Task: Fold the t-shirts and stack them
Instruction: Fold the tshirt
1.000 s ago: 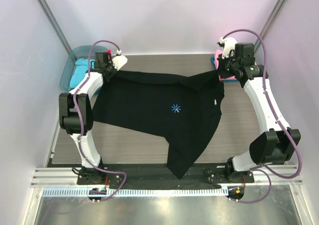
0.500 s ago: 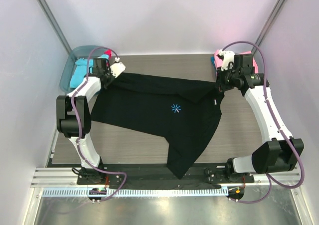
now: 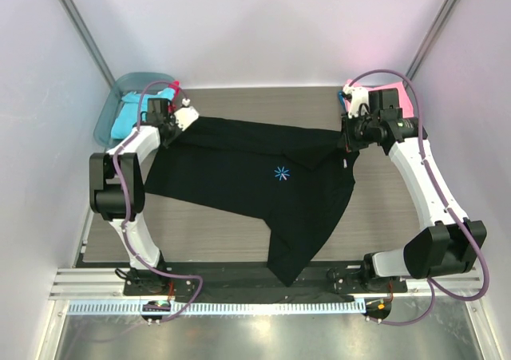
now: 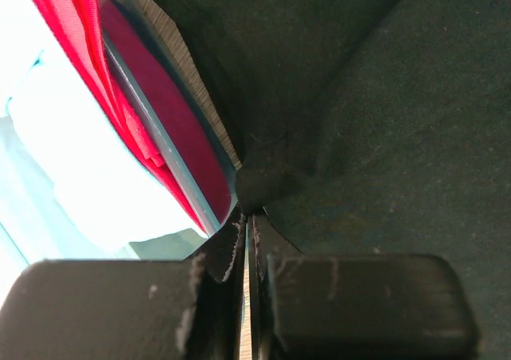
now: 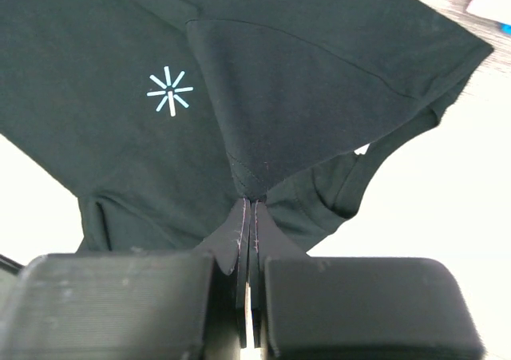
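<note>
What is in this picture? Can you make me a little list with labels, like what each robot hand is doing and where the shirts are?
left gripper: shut, pinching the black tee at its far left end
right gripper: shut, pinching the black tee at its far right end
black tee: spread across the table, not folded
tub: far left corner
turquoise tee: inside the tub
red tee: at the tub's rim
pink tee: far right corner, behind the right gripper
</note>
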You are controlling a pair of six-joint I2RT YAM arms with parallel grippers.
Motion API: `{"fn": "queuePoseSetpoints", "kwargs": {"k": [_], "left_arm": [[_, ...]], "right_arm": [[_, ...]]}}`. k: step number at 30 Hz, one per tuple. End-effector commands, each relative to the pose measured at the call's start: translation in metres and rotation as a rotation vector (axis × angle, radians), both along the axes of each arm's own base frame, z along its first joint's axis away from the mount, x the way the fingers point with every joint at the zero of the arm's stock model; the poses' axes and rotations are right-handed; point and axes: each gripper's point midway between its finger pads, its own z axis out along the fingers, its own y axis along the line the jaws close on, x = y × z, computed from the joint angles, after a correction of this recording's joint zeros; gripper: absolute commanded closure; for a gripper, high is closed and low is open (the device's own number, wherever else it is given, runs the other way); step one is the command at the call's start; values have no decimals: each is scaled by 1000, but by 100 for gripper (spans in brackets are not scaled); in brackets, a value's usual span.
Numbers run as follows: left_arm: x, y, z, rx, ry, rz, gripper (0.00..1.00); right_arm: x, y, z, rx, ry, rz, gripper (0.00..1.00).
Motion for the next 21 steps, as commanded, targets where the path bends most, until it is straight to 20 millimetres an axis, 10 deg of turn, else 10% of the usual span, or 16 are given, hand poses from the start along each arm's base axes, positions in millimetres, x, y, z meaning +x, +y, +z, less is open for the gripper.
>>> {"fn": "queuePoseSetpoints", "kwargs": {"k": [1, 4, 9, 15, 21], "left_arm": [[1, 6, 12, 33, -25, -21, 100], [0, 5, 11, 29, -9, -31, 98], [-3, -13, 34, -80, 0, -45, 67], [13, -54, 123, -331, -134, -25, 54], [1, -92, 88, -362, -3, -62, 59]], "right_arm": [[-6, 9, 17, 43, -33, 26, 99], [-8, 11, 14, 50, -19, 41, 99], [-9, 12, 14, 47, -14, 62, 99], [-9, 13, 16, 46, -15, 69, 99], [3, 13, 20, 51, -37, 49, 99]]}}
